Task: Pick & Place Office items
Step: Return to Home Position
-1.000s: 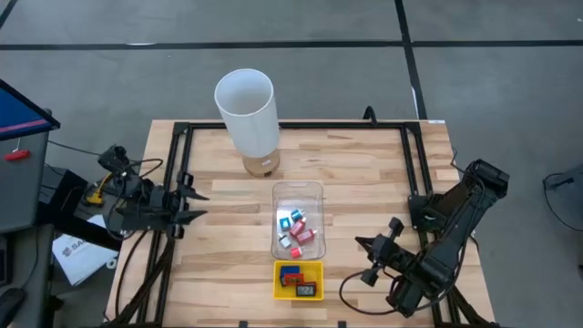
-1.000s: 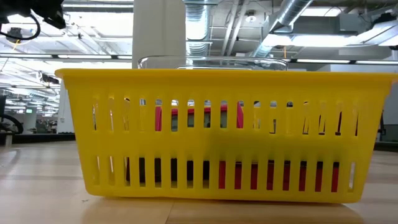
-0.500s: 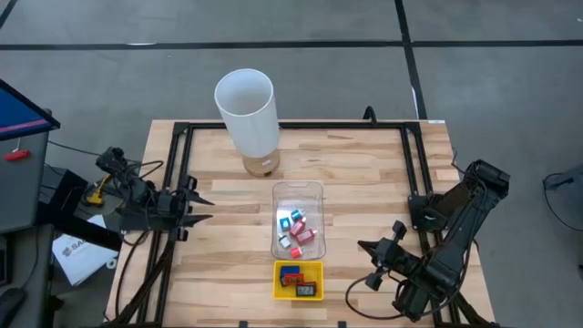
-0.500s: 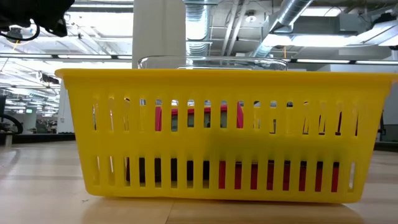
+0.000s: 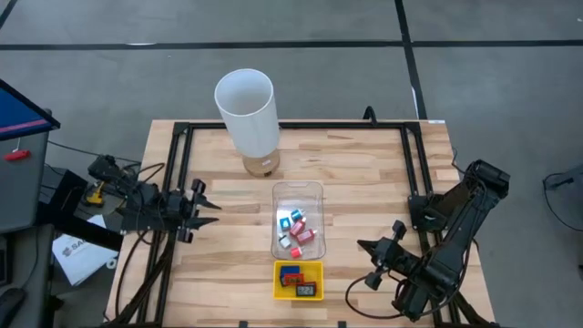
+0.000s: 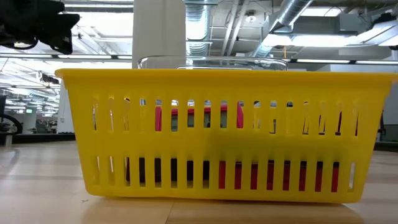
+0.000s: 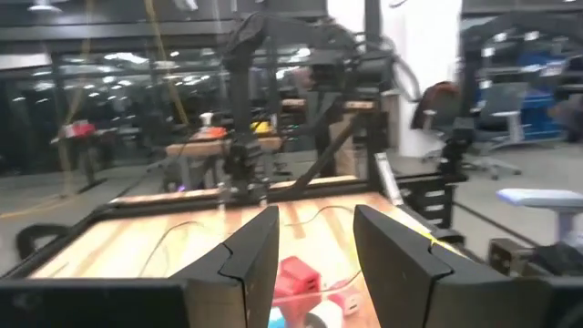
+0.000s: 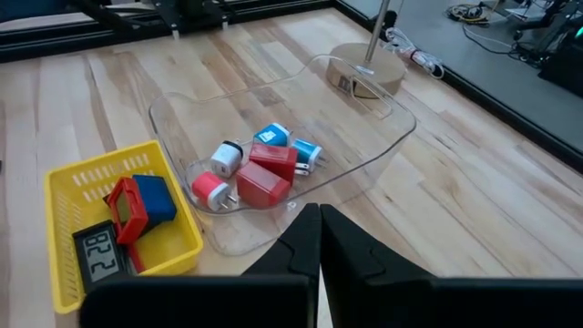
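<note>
The right gripper [image 5: 364,246] is to the right of the yellow bin [image 5: 277,282] and apart from it, nose aimed back toward the bins. Its fingers [image 8: 301,244] meet with no gap in the right wrist view and nothing is pinched between them. The yellow bin sits front-centre on the table [image 5: 364,173] and holds three pieces: a black display piece [image 8: 96,257], a red piece [image 8: 127,214] and a blue piece [image 8: 155,196]. Just behind it is the clear bin [image 5: 299,193]; can't tell from above whether the two touch. Its long axis runs front to back, and the rest of the office items [image 5: 298,228] are bunched from its middle to its near end: red blocks, blue ones, pink/white ones. Every piece I can see is in one bin or the other. The left gripper [image 5: 206,204] is level with the clear bin, well apart on its left, pointing across at it. Its fingers [image 7: 250,255] are spread with a clear gap and hold nothing. Farthest back is the white cylinder [image 5: 248,114], upright, behind the clear bin and slightly left. Key geometry: both bins lie on the centre line between the arms, and the right arm is the nearer to both. My read is that sorting is done and only parking remains. Each arm's way out is outward, away from the bins, so collision risk looks low.
</note>
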`<state>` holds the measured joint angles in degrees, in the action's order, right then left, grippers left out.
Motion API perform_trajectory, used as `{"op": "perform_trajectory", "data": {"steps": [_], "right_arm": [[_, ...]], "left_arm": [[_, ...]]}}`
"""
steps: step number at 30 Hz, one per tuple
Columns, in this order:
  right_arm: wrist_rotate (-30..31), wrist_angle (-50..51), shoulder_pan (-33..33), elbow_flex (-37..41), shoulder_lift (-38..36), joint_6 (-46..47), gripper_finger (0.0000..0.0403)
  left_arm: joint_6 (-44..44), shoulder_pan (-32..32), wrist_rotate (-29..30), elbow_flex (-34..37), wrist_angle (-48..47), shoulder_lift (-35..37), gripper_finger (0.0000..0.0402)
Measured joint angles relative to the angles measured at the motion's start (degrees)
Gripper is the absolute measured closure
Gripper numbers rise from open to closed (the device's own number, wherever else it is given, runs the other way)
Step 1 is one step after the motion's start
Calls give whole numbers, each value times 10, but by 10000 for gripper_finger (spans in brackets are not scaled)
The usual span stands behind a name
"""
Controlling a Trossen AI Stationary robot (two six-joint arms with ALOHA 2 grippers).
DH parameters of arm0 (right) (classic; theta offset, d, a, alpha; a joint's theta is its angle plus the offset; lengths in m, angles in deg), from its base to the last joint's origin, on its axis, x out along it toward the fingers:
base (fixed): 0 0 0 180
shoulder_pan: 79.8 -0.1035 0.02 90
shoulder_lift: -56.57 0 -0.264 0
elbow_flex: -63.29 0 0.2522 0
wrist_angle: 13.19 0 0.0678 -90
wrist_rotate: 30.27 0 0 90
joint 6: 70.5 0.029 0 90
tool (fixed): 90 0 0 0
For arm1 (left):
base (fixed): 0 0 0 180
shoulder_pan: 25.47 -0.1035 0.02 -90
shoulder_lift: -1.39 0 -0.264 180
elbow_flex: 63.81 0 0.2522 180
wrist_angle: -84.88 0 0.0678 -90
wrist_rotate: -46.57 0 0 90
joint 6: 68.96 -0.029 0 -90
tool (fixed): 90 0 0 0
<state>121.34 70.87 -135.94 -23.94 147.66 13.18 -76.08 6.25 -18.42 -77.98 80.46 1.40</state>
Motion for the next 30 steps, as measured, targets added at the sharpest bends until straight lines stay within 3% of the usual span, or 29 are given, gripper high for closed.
{"op": "perform_trajectory", "data": {"steps": [6,13,20,26,30], "right_arm": [[0,0,0,0,0,4,403],[2,0,0,0,0,4,403],[2,0,-1,0,0,4,403],[2,-3,-1,0,0,5,403],[2,-5,-1,0,0,6,403]], "left_arm": [[-1,-47,-149,0,1,0,262],[36,-143,-126,0,-60,0,271],[37,-277,-276,0,-44,0,277],[88,-395,-407,0,-52,0,276],[122,-433,-424,0,-45,0,288]]}}
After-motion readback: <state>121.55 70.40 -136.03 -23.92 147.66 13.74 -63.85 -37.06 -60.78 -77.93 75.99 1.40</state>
